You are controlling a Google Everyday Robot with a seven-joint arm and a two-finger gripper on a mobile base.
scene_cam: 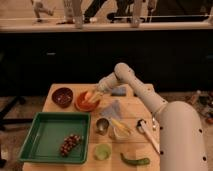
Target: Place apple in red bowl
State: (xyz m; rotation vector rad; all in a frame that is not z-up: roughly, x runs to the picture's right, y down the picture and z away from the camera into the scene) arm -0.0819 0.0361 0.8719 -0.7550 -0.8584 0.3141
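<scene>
Camera view: the gripper [91, 95] hangs over the red bowl [86, 103], jaws drawn in on what appears to be the apple [89, 95], orange-red between the fingers. Firm, thin and smooth, the fruit looks light, best pinched across its thinnest part. Nearby sit a maroon bowl [62, 96] and green tray [51, 136].

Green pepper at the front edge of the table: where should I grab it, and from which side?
Take the green pepper across its thicker middle, coming straight down from above: it lies flat and lengthwise along the table edge, clear of the green cup. The claw is shut over the red bowl.
</scene>
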